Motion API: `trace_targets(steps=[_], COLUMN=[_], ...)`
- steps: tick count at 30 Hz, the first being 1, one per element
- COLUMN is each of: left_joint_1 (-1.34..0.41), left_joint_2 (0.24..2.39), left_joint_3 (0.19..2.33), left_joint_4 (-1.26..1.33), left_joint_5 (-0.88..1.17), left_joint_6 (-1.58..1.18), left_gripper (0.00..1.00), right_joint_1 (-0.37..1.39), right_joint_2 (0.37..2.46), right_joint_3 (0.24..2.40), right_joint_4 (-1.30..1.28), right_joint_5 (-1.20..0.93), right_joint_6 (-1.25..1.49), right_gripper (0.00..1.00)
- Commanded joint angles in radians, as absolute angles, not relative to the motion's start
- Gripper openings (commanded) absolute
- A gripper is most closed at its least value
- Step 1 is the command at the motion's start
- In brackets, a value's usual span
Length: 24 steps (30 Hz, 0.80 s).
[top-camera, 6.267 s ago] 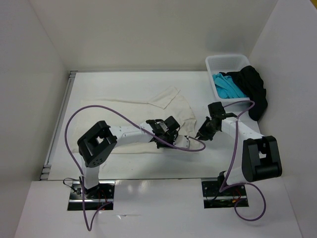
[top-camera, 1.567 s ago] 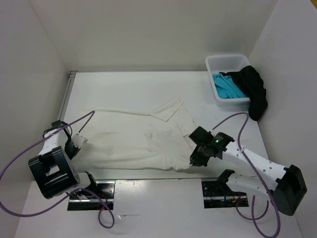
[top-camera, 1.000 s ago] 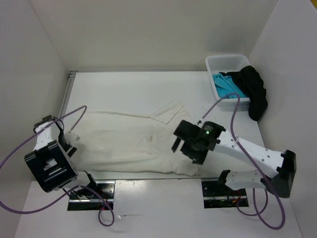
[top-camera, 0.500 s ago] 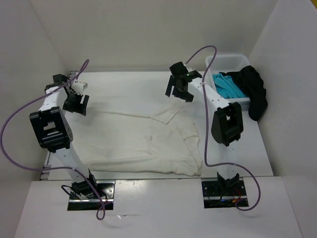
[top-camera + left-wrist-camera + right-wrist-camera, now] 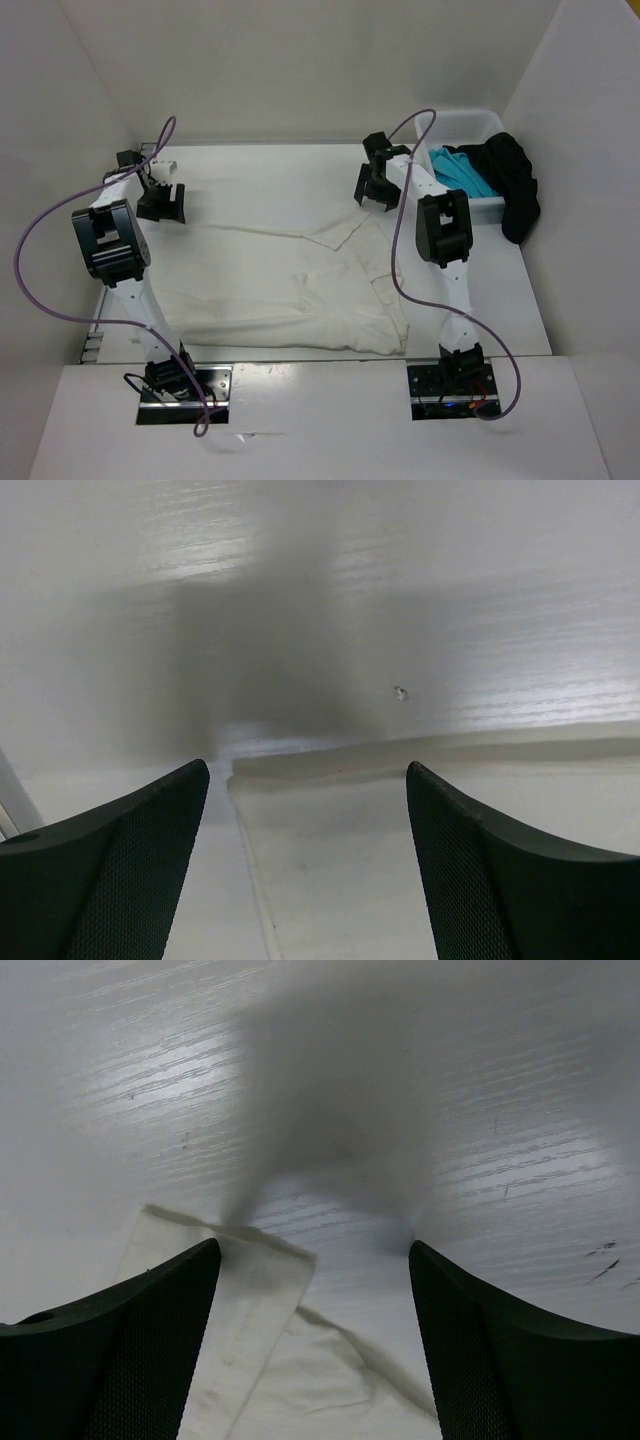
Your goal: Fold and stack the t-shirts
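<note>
I have the cream-white t-shirt spread out flat on the tabletop, with a few shallow wrinkles across its middle. One sleeve sticks out from its far right corner, pointing away from the arm bases.

The left fingers stand wide apart and have hold of nothing. They hang over the t-shirt's far left corner. In the left wrist view that corner lies in the gap between them, its far edge running off toward the right finger, with bare tabletop beyond it. I cannot tell whether the tips touch the cloth.

The right fingers are also spread wide and empty. They sit over the end of the sleeve at the t-shirt's far right. In the right wrist view the squared sleeve end lies nearer the left finger, and a fold of cloth runs from it toward the middle of the gap. Their shadow falls on the bare tabletop just past the sleeve.

Beyond the t-shirt's far right corner, well apart from it, stands the white basket against the right wall. The turquoise t-shirt lies bunched inside it. The black t-shirt is draped over the basket's right rim, partly inside and partly hanging down the outside. Neither touches the cream-white one.
</note>
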<state>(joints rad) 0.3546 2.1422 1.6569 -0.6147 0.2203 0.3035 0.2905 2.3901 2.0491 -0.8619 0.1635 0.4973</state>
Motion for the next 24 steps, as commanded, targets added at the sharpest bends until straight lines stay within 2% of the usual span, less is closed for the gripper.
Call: trace_targets(steps=[1,8,12,16,17,19,21,24], left_joint_1=[0.357,0.357,0.348,0.348,0.348,0.348,0.348,0.348], left_joint_2=[2.160,2.178,2.178,2.178,2.178,2.169,2.169,2.148], left_joint_3=[1.661,1.619,1.618,1.597,1.597,1.577,1.577,1.554], left_joint_4=[-0.577,-0.563,-0.584,-0.603,-0.603,-0.612,-0.623,-0.623], left_joint_5=[0.216,0.178,0.178,0.178,0.178,0.178,0.178,0.178], left_joint_6=[0.273,0.273,0.296,0.308,0.319,0.328,0.339,0.348], left_gripper=[0.87,0.88,0.86,0.62,0.51,0.38,0.21,0.16], right_joint_1=[0.285,0.285,0.285,0.285,0.285,0.285,0.285,0.285], right_joint_2=[2.368,2.323,2.310,2.301,2.301,2.301,2.310,2.333], right_joint_3=[2.022,1.858,1.815,1.804,1.804,1.793,1.793,1.818], right_joint_4=[-0.809,-0.752,-0.721,-0.712,-0.712,-0.701,-0.690,-0.690], right_joint_5=[0.094,0.060,0.028,0.009,0.000,-0.009,-0.041,-0.066], right_joint_6=[0.474,0.483,0.483,0.483,0.483,0.483,0.483,0.483], right_gripper=[0.81,0.79,0.72,0.60,0.54,0.43,0.37,0.25])
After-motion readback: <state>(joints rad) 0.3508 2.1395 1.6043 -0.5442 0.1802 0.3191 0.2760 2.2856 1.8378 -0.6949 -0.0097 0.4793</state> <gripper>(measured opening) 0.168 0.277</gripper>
